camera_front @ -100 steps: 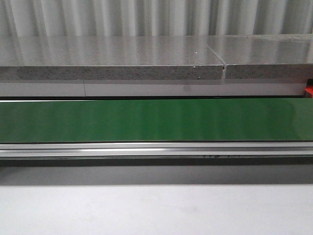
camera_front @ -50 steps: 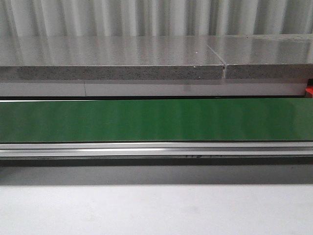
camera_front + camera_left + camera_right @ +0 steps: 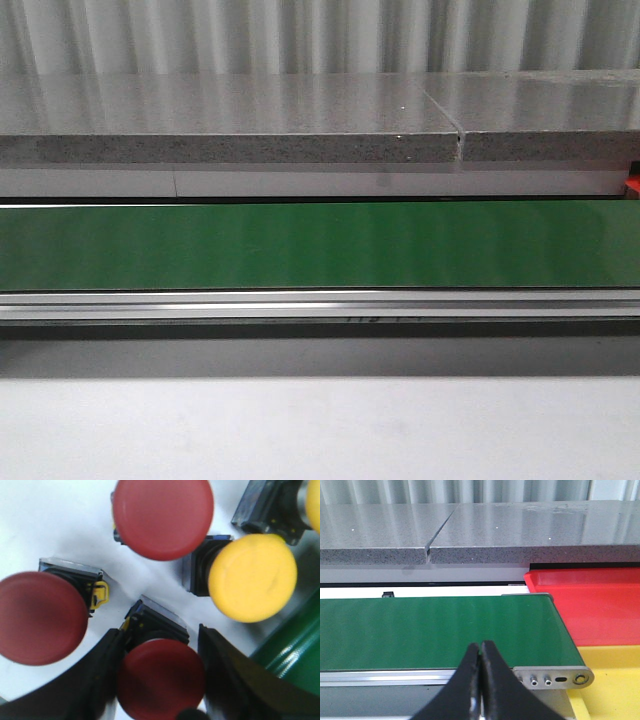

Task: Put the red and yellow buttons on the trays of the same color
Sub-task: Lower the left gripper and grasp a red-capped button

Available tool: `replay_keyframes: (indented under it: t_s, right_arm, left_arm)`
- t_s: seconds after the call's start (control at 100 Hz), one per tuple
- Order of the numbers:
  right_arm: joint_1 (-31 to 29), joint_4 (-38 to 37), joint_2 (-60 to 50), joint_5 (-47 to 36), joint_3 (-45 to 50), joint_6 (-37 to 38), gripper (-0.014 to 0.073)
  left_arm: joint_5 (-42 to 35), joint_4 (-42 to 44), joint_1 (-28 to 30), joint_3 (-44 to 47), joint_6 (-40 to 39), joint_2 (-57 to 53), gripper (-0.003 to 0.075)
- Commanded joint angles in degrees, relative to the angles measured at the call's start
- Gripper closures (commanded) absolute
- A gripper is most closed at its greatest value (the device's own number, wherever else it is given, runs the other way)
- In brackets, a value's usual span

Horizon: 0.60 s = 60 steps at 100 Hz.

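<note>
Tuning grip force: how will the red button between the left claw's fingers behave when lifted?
The red button looks rigid plastic. Its broad domed cap over a narrower black base suggests top-heaviness, so it may tip. The glossy cap could slip; the left claw brackets it.

The front camera looks level across the long green conveyor belt; the right wrist camera shares it from its end, and the left wrist camera hangs close above white tabletop.
</note>
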Motion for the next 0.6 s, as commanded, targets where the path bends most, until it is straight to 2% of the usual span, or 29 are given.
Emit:
replay_keyframes:
  t_s: [0.0,0.32,0.59]
  right_arm:
    - [-0.12,-0.8,-0.62,-4.27,-0.82,-0.56,0.0661]
    - [-0.12,-0.8,-0.62,-4.27,-0.82,-0.56,0.0661]
    - [-0.12,-0.8,-0.62,-4.27,-0.82,-0.56,0.0661]
  left_arm:
    - [1.15,-0.83,-0.39,-1.75,0.99,-5.1,0.0566]
    - [4.85,-0.83,-0.39,-2.02,4.1,-17.13,0.0566]
    - [10.51,-0.95,-1.9,-8.03,6.25,-18.24,0.0566]
